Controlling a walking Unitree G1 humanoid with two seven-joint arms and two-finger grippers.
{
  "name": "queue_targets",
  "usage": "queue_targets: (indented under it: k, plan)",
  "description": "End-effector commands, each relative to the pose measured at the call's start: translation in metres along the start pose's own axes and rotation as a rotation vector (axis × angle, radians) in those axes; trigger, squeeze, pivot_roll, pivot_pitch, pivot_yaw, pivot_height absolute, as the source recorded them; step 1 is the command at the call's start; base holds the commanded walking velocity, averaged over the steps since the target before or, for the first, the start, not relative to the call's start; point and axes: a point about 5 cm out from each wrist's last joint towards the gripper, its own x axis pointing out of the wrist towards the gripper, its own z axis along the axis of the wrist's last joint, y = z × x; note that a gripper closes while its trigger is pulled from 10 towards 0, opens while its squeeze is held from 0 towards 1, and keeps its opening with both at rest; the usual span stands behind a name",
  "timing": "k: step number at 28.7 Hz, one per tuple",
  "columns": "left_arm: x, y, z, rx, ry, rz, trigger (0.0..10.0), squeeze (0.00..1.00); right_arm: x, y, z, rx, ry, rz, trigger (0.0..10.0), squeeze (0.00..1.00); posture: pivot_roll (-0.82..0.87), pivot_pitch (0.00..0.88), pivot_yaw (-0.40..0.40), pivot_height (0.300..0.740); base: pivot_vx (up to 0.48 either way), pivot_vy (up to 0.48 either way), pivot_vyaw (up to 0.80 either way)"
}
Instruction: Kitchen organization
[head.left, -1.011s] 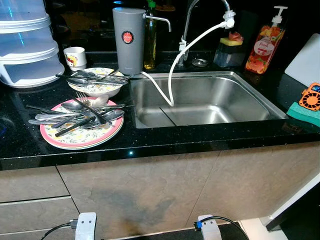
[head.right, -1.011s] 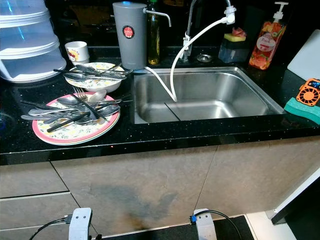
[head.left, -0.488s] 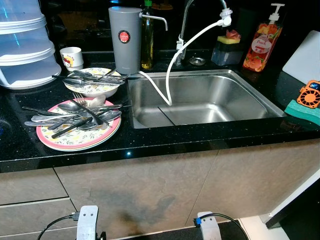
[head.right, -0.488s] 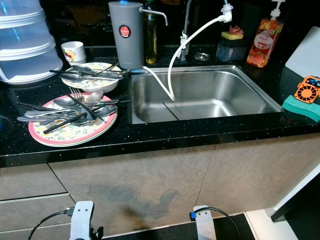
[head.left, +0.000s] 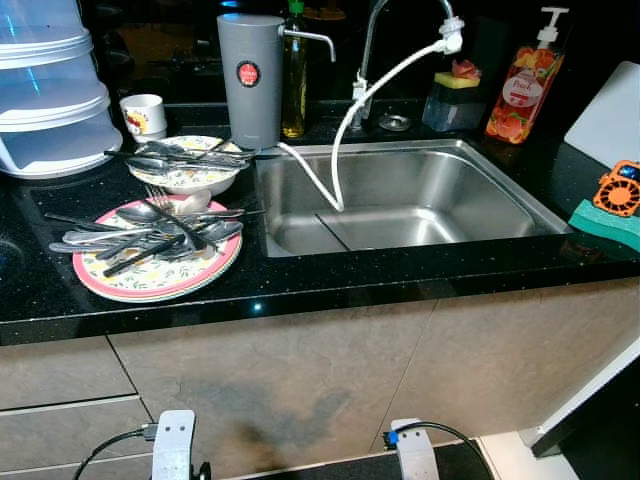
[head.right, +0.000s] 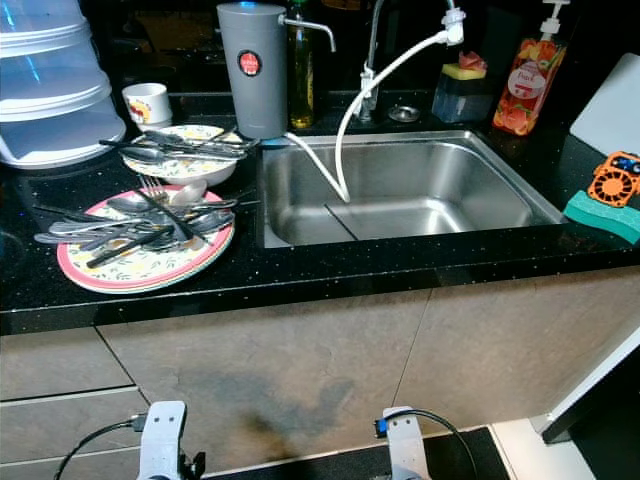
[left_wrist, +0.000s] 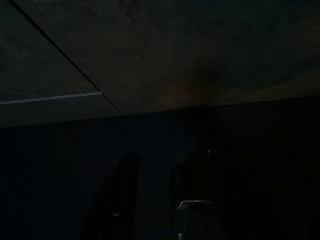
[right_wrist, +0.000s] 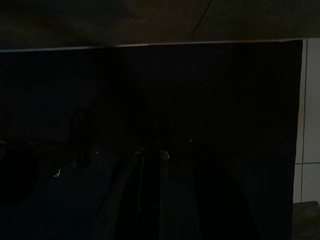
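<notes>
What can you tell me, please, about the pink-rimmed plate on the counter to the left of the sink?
The pink-rimmed plate is round and shallow, with a floral pattern inside its rim. It lies flat on the black countertop, near the front edge, just in front of a patterned bowl. A loose heap of metal cutlery, spoons and forks, lies across it, some handles overhanging its left rim.

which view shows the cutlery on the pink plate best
The left eye view: the cutlery lies piled across the pink plate, well inside the picture and evenly lit. The right eye view shows the same pile nearer its left edge. Both wrist views are too dark and face the cabinet front and floor.
</notes>
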Motion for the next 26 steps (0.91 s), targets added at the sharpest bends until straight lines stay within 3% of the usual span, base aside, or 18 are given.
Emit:
queue_targets:
  k: [1, 16, 20, 26]
  plan:
    - [-0.0008, 0.0037, -0.0026, -0.004, 0.012, 0.011, 10.0, 0.00, -0.0002, -0.0010, -0.0032, 0.015, 0.015, -0.004, 10.0, 0.00, -0.01, 0.078, -0.001, 0.740, 0.000, 0.000, 0.00]
    - [-0.0019, 0.0041, -0.0071, 0.003, 0.034, -0.002, 10.0, 0.00, -0.0008, -0.0014, -0.0075, 0.023, 0.023, -0.003, 10.0, 0.00, -0.03, 0.057, 0.004, 0.740, 0.000, 0.000, 0.00]
    - [-0.0021, 0.0018, -0.0086, -0.051, 0.033, -0.005, 10.0, 0.00, -0.0011, -0.0006, -0.0100, 0.014, 0.027, 0.000, 10.0, 0.00, -0.03, 0.042, 0.000, 0.740, 0.000, 0.000, 0.00]
    - [-0.0027, 0.0030, -0.0086, 0.023, 0.019, 0.021, 10.0, 0.00, -0.0015, 0.0000, -0.0130, -0.002, 0.035, 0.003, 10.0, 0.00, -0.03, 0.019, -0.007, 0.740, 0.000, 0.000, 0.00]
